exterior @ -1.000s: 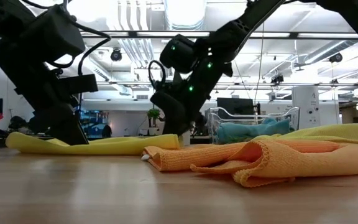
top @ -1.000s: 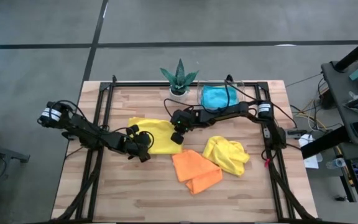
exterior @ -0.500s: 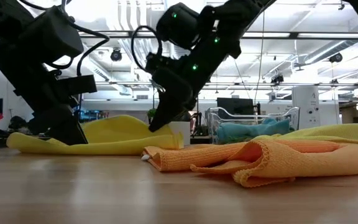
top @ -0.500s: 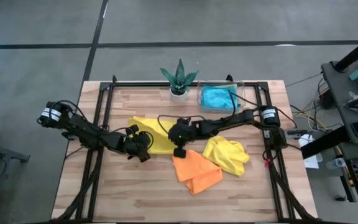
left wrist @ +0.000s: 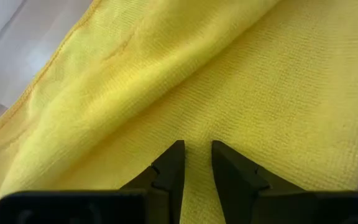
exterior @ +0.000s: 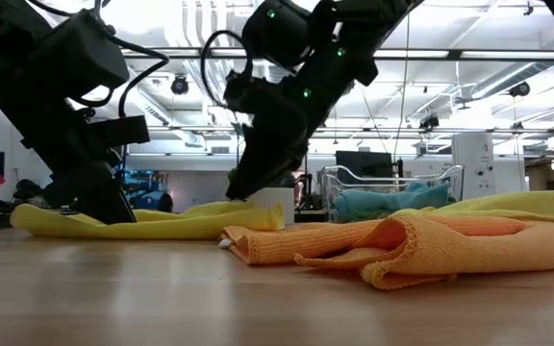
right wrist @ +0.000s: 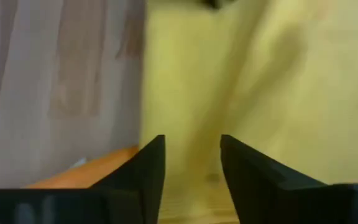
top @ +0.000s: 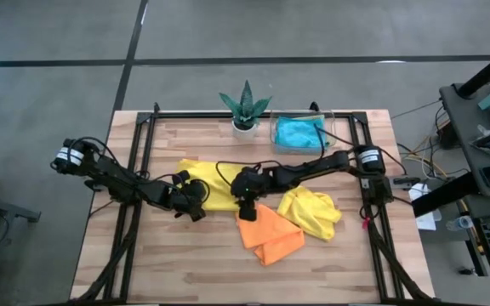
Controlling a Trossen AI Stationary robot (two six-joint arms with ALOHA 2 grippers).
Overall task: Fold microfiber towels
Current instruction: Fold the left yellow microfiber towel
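My bench: a light wooden table [top: 185,263] with a black metal frame, standing on a grey floor [top: 58,93] crossed by dark seams. At my right, a dark side desk [top: 483,127] carrying cables and equipment. Beyond the table, a white room with ceiling strip lights [exterior: 469,53]; at the table's far edge, a clear bin holding a blue towel.

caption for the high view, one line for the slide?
Both grippers, left and right, work the spread yellow towel; orange towel lies alongside.
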